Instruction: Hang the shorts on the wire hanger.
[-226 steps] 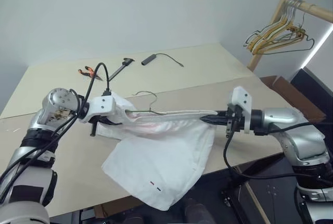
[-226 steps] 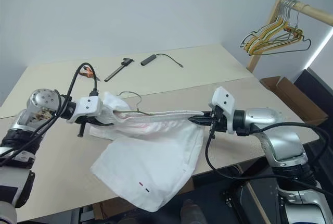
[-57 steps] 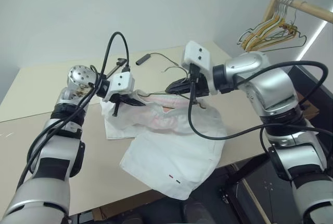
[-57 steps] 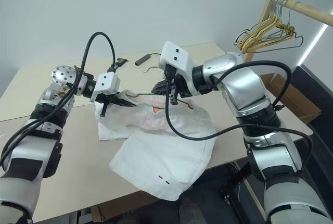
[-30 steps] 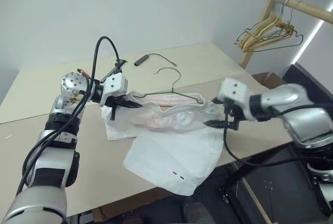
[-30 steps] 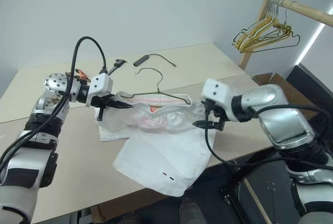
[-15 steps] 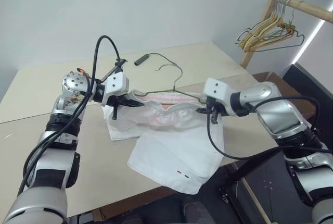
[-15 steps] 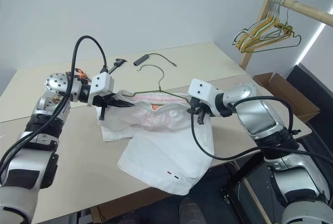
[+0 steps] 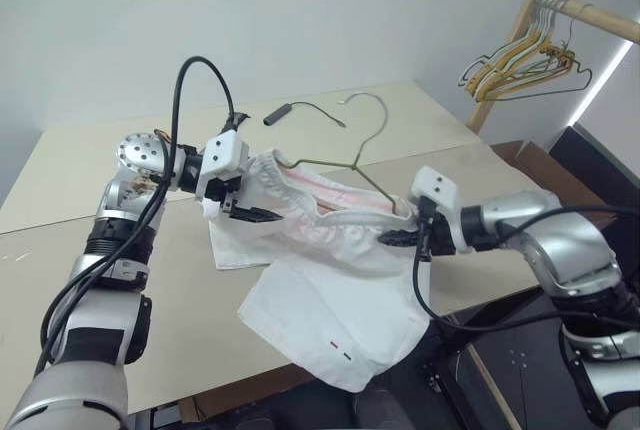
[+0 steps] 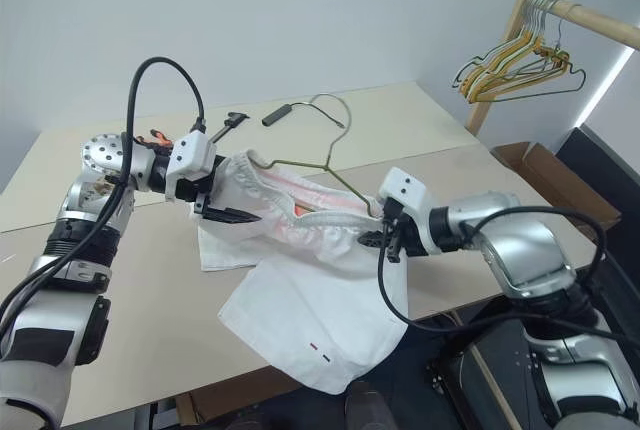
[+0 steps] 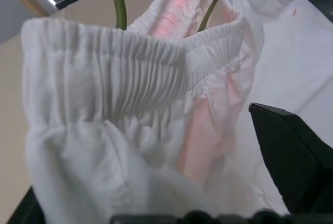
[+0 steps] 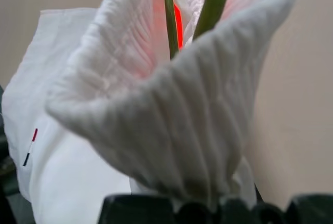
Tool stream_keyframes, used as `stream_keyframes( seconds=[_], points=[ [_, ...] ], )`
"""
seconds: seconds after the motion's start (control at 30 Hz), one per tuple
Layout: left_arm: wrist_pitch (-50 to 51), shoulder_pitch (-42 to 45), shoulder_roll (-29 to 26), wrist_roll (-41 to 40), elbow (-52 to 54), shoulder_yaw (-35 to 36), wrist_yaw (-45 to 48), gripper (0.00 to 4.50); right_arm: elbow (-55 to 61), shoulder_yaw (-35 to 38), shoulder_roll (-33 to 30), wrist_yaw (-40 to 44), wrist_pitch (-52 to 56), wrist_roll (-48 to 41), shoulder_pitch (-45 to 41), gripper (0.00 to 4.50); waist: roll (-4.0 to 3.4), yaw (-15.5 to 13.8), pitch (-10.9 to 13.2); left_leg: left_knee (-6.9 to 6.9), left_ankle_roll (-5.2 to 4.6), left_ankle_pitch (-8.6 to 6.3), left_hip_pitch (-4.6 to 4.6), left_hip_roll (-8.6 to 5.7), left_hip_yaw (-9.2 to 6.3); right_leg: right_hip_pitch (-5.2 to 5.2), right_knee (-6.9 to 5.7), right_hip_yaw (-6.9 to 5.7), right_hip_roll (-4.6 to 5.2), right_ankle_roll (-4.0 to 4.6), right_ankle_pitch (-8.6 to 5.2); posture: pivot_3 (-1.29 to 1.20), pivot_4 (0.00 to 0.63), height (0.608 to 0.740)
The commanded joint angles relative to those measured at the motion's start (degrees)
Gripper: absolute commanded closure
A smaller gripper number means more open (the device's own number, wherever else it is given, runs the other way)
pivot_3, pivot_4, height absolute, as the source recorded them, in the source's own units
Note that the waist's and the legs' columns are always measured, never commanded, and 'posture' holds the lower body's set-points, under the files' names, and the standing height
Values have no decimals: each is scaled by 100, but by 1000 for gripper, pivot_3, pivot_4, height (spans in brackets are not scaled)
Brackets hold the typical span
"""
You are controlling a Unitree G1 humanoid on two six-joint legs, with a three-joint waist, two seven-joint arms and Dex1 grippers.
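The white shorts (image 9: pixel 330 295) hang partly over the table's front edge, their waistband (image 9: pixel 300 185) stretched between my two grippers. The wire hanger (image 9: pixel 355 160) is threaded through the waistband. Its hook stands up above the cloth, tilted, and its lower part is hidden inside. My left gripper (image 9: pixel 250 212) is open at the waistband's left end. The cloth lies loose between its fingers (image 11: pixel 291 156). My right gripper (image 9: pixel 392 237) is shut on the waistband's right end, and the bunched elastic (image 12: pixel 171 130) fills its jaws.
A wooden rack (image 9: pixel 585 15) with several hangers stands at the back right. A black cable with a plug (image 9: pixel 290 110) and hand tools (image 10: pixel 225 122) lie on the far table (image 9: pixel 420 115). A cardboard box (image 10: pixel 540 165) sits on the floor at the right.
My right gripper shut on the waistband's right end and pulled it back toward me. My left gripper opened and let go of the left end. The hanger's hook tipped right.
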State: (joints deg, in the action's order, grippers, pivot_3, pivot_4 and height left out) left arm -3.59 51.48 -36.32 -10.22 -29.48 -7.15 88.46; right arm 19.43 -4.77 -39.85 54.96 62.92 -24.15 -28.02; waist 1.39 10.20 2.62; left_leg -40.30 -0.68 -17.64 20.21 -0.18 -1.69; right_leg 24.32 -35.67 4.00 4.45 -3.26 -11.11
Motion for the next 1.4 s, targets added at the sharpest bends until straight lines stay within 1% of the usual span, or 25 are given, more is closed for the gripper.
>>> stream_keyframes(
  seconds=[0.03,0.13,0.2,0.3,0.37,0.5,0.53,0.63,0.77,0.93,1.07,1.2,1.33,1.4],
  points=[
    [486,239,-57,-399,466,411,-313,21,278,944,232,-771,753,-232,361,4500,0,11,0,0,0,0,-1,-1,2,-1,-1,3,0,0,0,-187,0,740],
    [922,128,88,-767,833,759,-888,21,640,1576,387,-1246,1150,-322,853,4500,0,9,0,-1,0,0,0,-1,2,-1,-1,5,2,-1,-1,-214,0,740],
    [1747,-105,426,-1356,1420,1188,-1697,21,937,2143,528,-1581,1472,-327,1251,4500,0,4,0,0,0,0,4,2,-4,-1,-3,0,1,-2,-1,-231,0,740],
    [2480,-466,736,-1874,2231,1509,-2459,21,1297,2668,639,-1871,1794,-411,1604,4500,-9,17,-7,0,-1,-2,4,3,-2,-2,-9,5,14,-5,-2,-253,0,740],
    [2682,-644,820,-2084,2587,1583,-2627,21,1481,2883,654,-1948,1926,-536,1745,4500,-11,45,-8,0,-1,-2,-1,-1,6,-1,-5,13,25,-13,-7,-263,0,740],
    [2756,-711,758,-2120,2631,1487,-2546,21,1802,3061,677,-2008,2136,-763,1797,4500,-11,217,-8,-3,1,-1,-6,-11,15,-23,-3,18,10,-21,-11,-268,0,740],
    [2782,-689,751,-2118,2633,1477,-2573,21,1835,3098,670,-2026,2171,-810,1801,4500,-12,279,-9,-3,1,-2,-7,-4,17,-35,-1,20,0,-49,-28,-268,0,740],
    [3309,-610,800,-2568,2894,1625,-2749,21,1785,3441,681,-2175,2356,-828,1809,4500,-12,372,-9,-2,1,-1,-13,-1,19,-45,-1,21,-6,-64,-38,-268,0,740],
    [4127,-618,801,-3259,3430,1777,-3117,21,1613,3908,745,-2646,2844,-596,1576,4500,-12,433,-9,-2,1,-1,-4,-3,18,-35,-1,28,-3,-63,-37,-269,4,740],
    [4792,-683,972,-3977,4042,1937,-3838,21,1260,4410,727,-3477,2958,-167,1085,4500,-12,484,-8,-1,1,-2,-3,-4,20,-31,-1,35,-2,-63,-37,-279,10,740],
    [4792,-822,1294,-4161,4427,1955,-4461,21,739,4630,440,-4023,2958,109,468,4500,-17,500,-9,-1,1,-2,-5,-7,28,-33,-1,44,-2,-63,-37,-287,11,740],
    [4577,-997,1584,-4180,4693,1947,-4883,21,83,4650,-16,-4362,2958,51,-120,4500,-26,535,-10,4,1,-2,-11,-8,41,-34,0,59,-5,-63,-37,-295,10,740],
    [4546,-1129,1594,-4254,4893,1886,-4990,21,-1050,4769,-367,-4788,2958,108,-1053,4500,-26,659,-10,8,0,-2,-13,-8,53,-35,9,72,-8,-63,-37,-296,7,740],
    [4524,-1140,1582,-4250,4913,1864,-5011,21,-1550,4773,-532,-4926,2958,108,-1342,4500,-29,693,-11,13,0,-2,-19,-9,68,-40,27,88,-8,-68,-33,-294,2,740]
  ],
)
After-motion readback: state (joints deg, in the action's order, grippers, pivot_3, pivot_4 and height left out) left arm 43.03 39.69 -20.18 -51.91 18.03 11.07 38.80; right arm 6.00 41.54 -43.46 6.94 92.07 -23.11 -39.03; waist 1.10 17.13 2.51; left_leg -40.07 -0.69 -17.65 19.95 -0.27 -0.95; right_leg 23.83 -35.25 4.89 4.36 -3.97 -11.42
